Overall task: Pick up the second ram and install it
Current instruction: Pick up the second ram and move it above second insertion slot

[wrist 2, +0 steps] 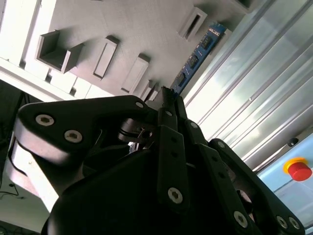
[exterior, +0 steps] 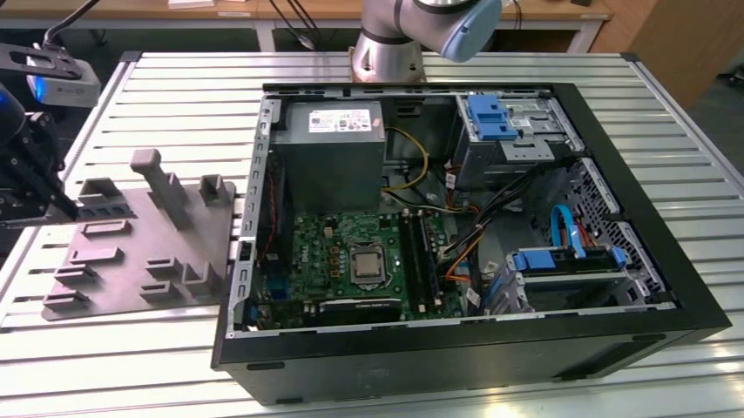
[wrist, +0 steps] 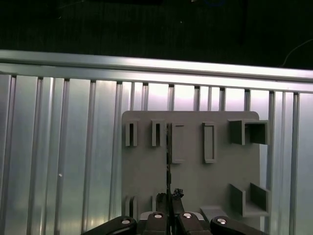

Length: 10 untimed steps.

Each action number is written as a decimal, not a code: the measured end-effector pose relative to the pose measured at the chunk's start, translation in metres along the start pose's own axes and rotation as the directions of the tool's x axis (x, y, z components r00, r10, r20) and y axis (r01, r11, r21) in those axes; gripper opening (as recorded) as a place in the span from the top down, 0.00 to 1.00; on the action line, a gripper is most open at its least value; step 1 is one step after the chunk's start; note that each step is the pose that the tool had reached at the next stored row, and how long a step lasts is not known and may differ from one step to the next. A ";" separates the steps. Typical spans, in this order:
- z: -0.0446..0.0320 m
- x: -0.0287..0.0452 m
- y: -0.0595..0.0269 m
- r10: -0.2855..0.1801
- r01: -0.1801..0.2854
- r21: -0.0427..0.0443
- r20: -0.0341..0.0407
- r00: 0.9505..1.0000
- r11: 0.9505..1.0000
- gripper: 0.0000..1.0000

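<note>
The second ram (wrist 2: 195, 56) is a thin dark stick with bluish marks, reaching out from my fingertips over the grey fixture plate (wrist 2: 122, 29). The first wrist view shows the ram (wrist: 168, 147) edge-on as a thin dark line above the plate (wrist: 195, 181). My gripper (wrist 2: 168, 95) is shut on one end of it, and its tips (wrist: 170, 193) pinch the stick. In the exterior view, the gripper (exterior: 30, 187) hangs at the far left, beside the plate (exterior: 139, 244). The long black memory slots (exterior: 416, 257) lie on the motherboard (exterior: 337, 252) inside the open computer case.
The open black computer case (exterior: 465, 348) takes up the middle and the exterior view's right of the slatted metal table (exterior: 174, 87). Inside are a power supply (exterior: 331, 157), blue drive brackets (exterior: 489, 117) and loose cables. The arm's base (exterior: 395, 43) stands behind the case. A red button (wrist 2: 299, 169) sits nearby.
</note>
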<state>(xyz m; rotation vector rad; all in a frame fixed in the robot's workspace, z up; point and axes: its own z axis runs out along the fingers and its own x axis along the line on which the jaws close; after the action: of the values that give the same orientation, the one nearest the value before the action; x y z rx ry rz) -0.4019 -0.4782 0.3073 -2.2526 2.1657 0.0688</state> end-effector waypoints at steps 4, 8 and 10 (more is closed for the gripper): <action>-0.0044 -0.0002 0.0001 0.000 0.000 0.000 0.001 1.000 1.000 0.86; -0.0076 -0.0003 0.0002 0.000 0.000 0.000 0.002 1.000 1.000 0.86; -0.0090 -0.0004 0.0002 0.000 0.000 0.000 0.003 1.000 1.000 0.86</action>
<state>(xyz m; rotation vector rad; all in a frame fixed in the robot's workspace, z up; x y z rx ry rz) -0.4019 -0.4782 0.3163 -2.2512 2.1643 0.0719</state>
